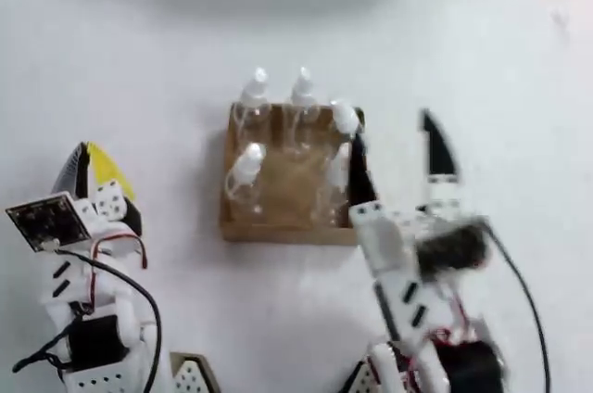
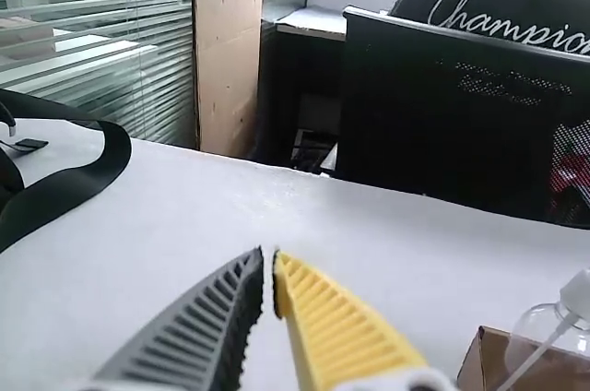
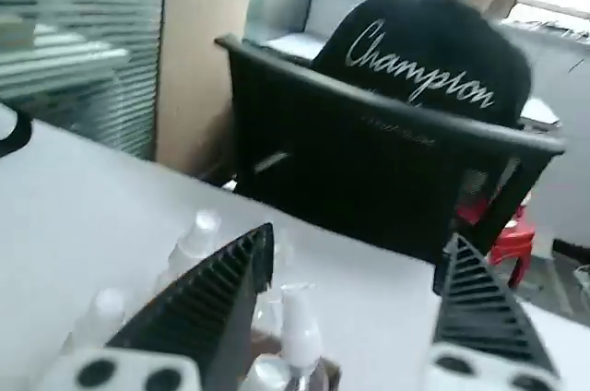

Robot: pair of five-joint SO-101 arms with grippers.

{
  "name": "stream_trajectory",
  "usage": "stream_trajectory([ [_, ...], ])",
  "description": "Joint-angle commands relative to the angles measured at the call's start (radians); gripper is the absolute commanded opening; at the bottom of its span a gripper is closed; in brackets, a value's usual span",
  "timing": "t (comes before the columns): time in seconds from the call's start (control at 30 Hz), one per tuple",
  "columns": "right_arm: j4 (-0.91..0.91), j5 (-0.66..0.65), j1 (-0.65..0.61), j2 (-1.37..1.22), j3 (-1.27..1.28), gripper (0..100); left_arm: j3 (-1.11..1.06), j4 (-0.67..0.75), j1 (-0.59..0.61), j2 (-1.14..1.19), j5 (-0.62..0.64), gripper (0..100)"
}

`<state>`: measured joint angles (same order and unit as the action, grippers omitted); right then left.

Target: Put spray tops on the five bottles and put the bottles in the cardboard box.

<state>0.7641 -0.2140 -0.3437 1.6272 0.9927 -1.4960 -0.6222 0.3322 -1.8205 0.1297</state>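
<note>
The cardboard box point(image 1: 278, 229) stands mid-table and holds several clear bottles, each with a white spray top, such as the ones at the back point(image 1: 254, 99) and at the front left point(image 1: 246, 173). My right gripper point(image 1: 391, 129) is open, with nothing between its fingers. One black finger point(image 1: 359, 171) lies along the box's right wall and the other is over bare table. In the right wrist view the gripper point(image 3: 355, 266) hangs above spray tops point(image 3: 297, 326). My left gripper point(image 1: 85, 150), grey and yellow, is shut and empty, well left of the box. The left wrist view shows it point(image 2: 268, 273) with a bottle point(image 2: 560, 322) at the box corner point(image 2: 512, 361).
White table point(image 1: 167, 59) spreads wide around the box. A black strap point(image 2: 64, 183) lies on it far off to the left. Beyond the far edge stands a black office chair point(image 3: 369, 179).
</note>
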Motion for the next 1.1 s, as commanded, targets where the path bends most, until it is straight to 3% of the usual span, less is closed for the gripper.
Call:
stream_trajectory([
  [0.0, 0.056, 0.011, 0.101, -0.156, -0.229, 24.2, 0.008, 0.028, 0.004, -0.008, 0.011, 2],
  [0.2, 0.240, 0.011, 0.216, -0.518, -0.529, 0.3, 0.071, 0.020, -0.001, -0.007, -0.029, 2],
  [0.27, 0.314, 0.011, 0.243, -0.613, -0.638, 4.2, 0.080, 0.021, -0.061, -0.007, -0.106, 2],
  [0.43, 0.536, 0.012, 0.240, -0.743, -0.950, 1.9, 0.209, -0.068, -0.286, -0.005, -0.354, 2],
  [0.57, 0.722, 0.012, 0.206, -0.751, -1.203, 1.5, 0.439, -0.199, -0.288, -0.005, -0.442, 2],
  [0.8, 0.915, 0.012, 0.203, -0.625, -1.402, 1.5, 0.812, -0.396, -0.254, 0.054, -0.450, 2],
  [1.07, 0.914, 0.000, 0.203, -0.317, -1.402, 1.5, 1.295, -0.674, -0.259, 0.570, -0.358, 2],
])
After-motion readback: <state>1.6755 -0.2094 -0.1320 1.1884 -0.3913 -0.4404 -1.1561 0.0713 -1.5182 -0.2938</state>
